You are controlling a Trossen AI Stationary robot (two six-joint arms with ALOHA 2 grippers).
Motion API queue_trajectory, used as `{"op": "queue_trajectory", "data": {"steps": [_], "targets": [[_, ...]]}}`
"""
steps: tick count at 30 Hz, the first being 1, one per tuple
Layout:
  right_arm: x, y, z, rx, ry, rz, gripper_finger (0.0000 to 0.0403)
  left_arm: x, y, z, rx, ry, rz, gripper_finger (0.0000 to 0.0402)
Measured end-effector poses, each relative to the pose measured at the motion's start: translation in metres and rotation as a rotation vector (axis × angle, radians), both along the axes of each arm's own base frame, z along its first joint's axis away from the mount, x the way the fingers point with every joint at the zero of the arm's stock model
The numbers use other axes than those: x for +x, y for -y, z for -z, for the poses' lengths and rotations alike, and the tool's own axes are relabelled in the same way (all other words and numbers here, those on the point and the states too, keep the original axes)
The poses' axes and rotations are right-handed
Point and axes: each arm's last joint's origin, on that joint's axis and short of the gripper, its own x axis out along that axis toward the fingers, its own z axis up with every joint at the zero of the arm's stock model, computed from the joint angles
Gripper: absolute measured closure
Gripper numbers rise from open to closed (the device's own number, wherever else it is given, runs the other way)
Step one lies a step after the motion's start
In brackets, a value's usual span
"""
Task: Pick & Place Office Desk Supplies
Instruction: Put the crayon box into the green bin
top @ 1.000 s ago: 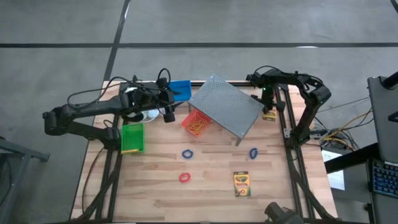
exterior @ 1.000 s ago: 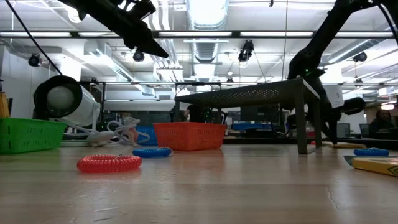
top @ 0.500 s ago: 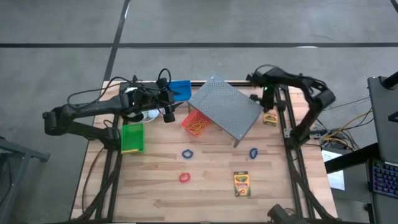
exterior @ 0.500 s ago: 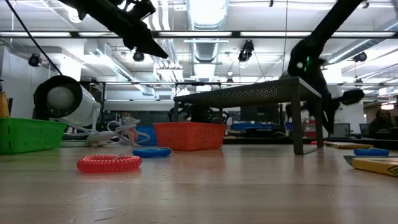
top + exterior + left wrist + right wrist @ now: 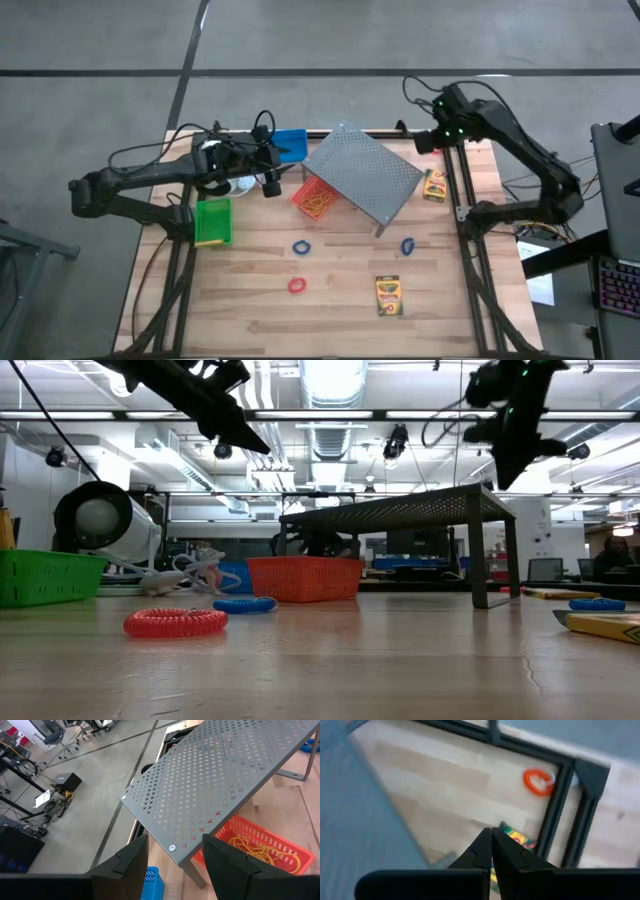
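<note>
So the thing that matters here is which arm is closer to what. The right gripper (image 5: pixel 425 140) is pinched fully shut on nothing, hanging high over the far right corner of the table (image 5: pixel 340 310). The nearest supply to it is the crayon box (image 5: pixel 434 186) lying flat on the wood just beside the grey rack (image 5: pixel 362 176), on the rack's right. From the gripper that box sits toward the front edge and well below it, so any grab means opening up first and dropping down. Its long side looks to run roughly front to back, slightly tilted.

The left gripper (image 5: pixel 271 186) has its fingers spread with nothing between them, and it hovers just beside the red-orange bin (image 5: pixel 314 197), which is half tucked under the rack's left edge. The blue bin (image 5: pixel 289 144) is behind it, the green bin (image 5: pixel 212 221) off to its left.

The second crayon box (image 5: pixel 387 295), the two blue bands (image 5: pixel 301 247) (image 5: pixel 407 246) and the red band (image 5: pixel 296 286) lie out front, well apart from both arms.
</note>
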Motion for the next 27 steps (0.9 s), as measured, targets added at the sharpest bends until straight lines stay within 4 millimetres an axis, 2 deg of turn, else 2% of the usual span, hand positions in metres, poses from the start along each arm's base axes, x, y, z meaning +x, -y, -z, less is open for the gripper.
{"op": "queue_trajectory", "data": {"steps": [5, 10, 17, 24, 27], "targets": [[-0.004, -0.027, 0.000, -0.016, -0.160, -0.192, 0.0394, 0.000, 0.000, 0.000, 0.003, -0.002, 0.002, 0.0213], [-0.004, -0.043, 0.017, 0.122, -0.313, -0.312, 0.0394, 0.000, 0.000, 0.000, 0.003, -0.002, 0.002, 0.0213], [0.009, -0.067, 0.048, 0.172, -0.414, -0.488, 0.0394, 0.000, 0.000, 0.000, 0.003, -0.001, 0.002, 0.0213], [0.017, -0.101, 0.083, 0.008, -0.662, -0.636, 0.0394, 0.000, 0.000, 0.000, 0.003, -0.001, 0.002, 0.0213], [0.022, -0.108, 0.083, -0.065, -0.707, -0.651, 0.0394, 0.000, 0.000, 0.000, 0.003, -0.001, 0.002, 0.0213]]}}
